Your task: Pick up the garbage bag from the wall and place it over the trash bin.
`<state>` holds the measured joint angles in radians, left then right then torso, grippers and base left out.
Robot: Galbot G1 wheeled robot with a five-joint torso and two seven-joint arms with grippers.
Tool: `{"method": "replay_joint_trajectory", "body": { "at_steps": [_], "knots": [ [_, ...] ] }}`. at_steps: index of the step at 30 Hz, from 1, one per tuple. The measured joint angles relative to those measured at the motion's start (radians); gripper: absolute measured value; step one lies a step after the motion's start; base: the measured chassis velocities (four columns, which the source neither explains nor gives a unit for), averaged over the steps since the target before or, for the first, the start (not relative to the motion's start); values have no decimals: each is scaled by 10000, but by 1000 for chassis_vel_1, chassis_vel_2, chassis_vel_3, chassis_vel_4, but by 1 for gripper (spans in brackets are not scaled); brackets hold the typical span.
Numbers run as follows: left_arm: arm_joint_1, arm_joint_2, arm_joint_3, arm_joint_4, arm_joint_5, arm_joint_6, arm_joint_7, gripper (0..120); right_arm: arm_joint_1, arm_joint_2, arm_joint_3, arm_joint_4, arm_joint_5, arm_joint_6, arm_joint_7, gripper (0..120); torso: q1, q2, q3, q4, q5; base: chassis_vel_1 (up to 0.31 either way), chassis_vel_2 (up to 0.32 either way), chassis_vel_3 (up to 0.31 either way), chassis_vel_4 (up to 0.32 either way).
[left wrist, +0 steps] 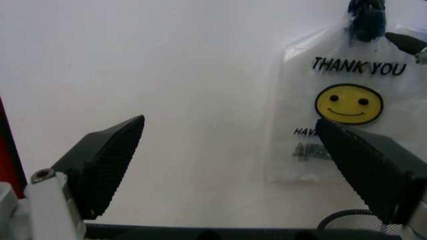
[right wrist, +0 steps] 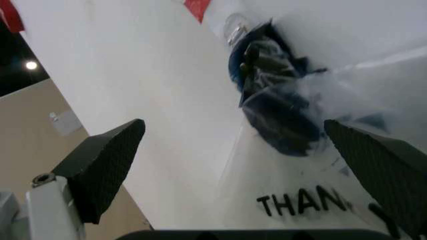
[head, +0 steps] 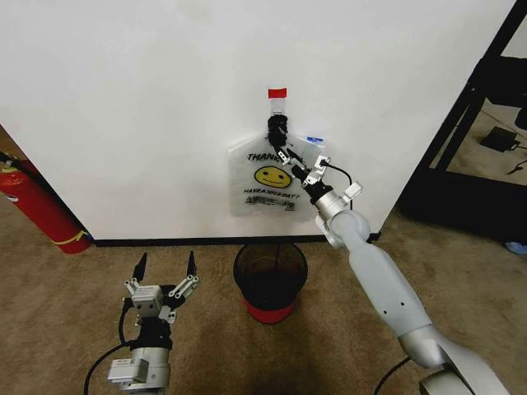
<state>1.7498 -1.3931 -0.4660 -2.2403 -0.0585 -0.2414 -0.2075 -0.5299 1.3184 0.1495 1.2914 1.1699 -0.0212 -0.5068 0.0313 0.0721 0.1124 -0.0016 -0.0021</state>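
Note:
The garbage bag [head: 268,177] hangs flat on the white wall [head: 123,107], its bunched handles caught on a clear plastic hook [head: 276,127] under a piece of red tape [head: 277,92]. It shows a yellow smiley and "THANK YOU" print [left wrist: 347,102]. My right gripper [head: 288,155] is raised to the bag's top just below the hook, open, with the bunched handles [right wrist: 280,100] ahead between its spread fingers [right wrist: 233,125]. The black mesh trash bin [head: 270,280] with a red base stands on the floor right under the bag. My left gripper [head: 165,267] waits low, open and empty [left wrist: 230,122].
A red fire extinguisher [head: 37,206] leans against the wall at the left. A black shelf frame [head: 482,115] stands at the right, with cables on the floor behind it. Brown carpet [head: 74,296] lies around the bin, and a black baseboard [head: 165,242] runs along the wall.

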Motion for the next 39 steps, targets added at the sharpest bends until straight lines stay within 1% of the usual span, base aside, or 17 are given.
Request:
{"method": "replay_joint_trajectory", "body": {
  "at_steps": [3, 6, 9, 17, 21, 22, 23, 24, 29, 30, 36, 37, 39],
  "knots": [
    [1, -6, 2, -3, 7, 0, -2, 100, 118, -27, -45, -95, 1, -4, -5, 100, 0, 0, 0, -2, 2, 0, 0, 0, 0],
    [33, -34, 1, -56, 12, 0, -9, 100, 233, 17, -138, -134, 6, -17, -36, 100, 0, 0, 0, 3, 1, 0, 0, 0, 0],
    [54, -62, 1, -88, 28, 0, -18, 100, 236, 21, -209, -129, 4, -21, -62, 100, 0, 0, 0, 2, 2, 0, 0, 0, 0],
    [217, -259, 34, -260, 136, -81, -52, 99, 275, 93, -285, -92, -80, -37, 22, 100, 0, 2, 0, 2, 1, 0, 0, 0, 0],
    [259, -214, -2, -374, 148, -106, -63, 100, 305, 110, -289, -137, -75, -37, 175, 86, 0, 2, 0, -1, 2, 0, 0, 0, 0],
    [266, -203, -9, -395, 148, -107, -63, 100, 310, 123, -286, -137, -72, -37, 215, 84, 0, 2, 0, -1, 2, 0, 0, 0, 0],
    [288, -177, -21, -446, 147, -110, -64, 99, 320, 157, -283, -141, -62, -28, 366, 77, 0, 2, 0, 1, 2, 0, 0, 0, 0],
    [288, -177, -21, -446, 147, -110, -64, 99, 320, 157, -283, -141, -62, -28, 366, 77, 0, 2, 0, 1, 2, 0, 0, 0, 0],
    [356, -176, -20, -549, 157, -126, -58, 99, 384, 302, -271, -327, 93, 26, 799, 55, 0, 2, 0, 0, 2, 0, 0, 0, 0],
    [356, -176, -20, -549, 157, -126, -58, 99, 384, 302, -271, -327, 93, 26, 799, 55, 0, 2, 0, 0, 2, 0, 0, 0, 0],
    [380, -121, -48, -588, 165, -145, -55, 99, 430, 450, -231, -412, 104, 63, 946, 29, 0, 2, 0, 0, 1, 0, 0, 0, 0],
    [380, -121, -48, -588, 165, -145, -55, 99, 430, 450, -231, -412, 104, 63, 946, 29, 0, 2, 0, 0, 1, 0, 0, 0, 0],
    [381, -124, -51, -606, 162, -147, -55, 99, 430, 472, -226, -423, 105, 72, 967, 21, 0, 2, 0, 1, 2, 0, 0, 0, 0]
  ]
}}
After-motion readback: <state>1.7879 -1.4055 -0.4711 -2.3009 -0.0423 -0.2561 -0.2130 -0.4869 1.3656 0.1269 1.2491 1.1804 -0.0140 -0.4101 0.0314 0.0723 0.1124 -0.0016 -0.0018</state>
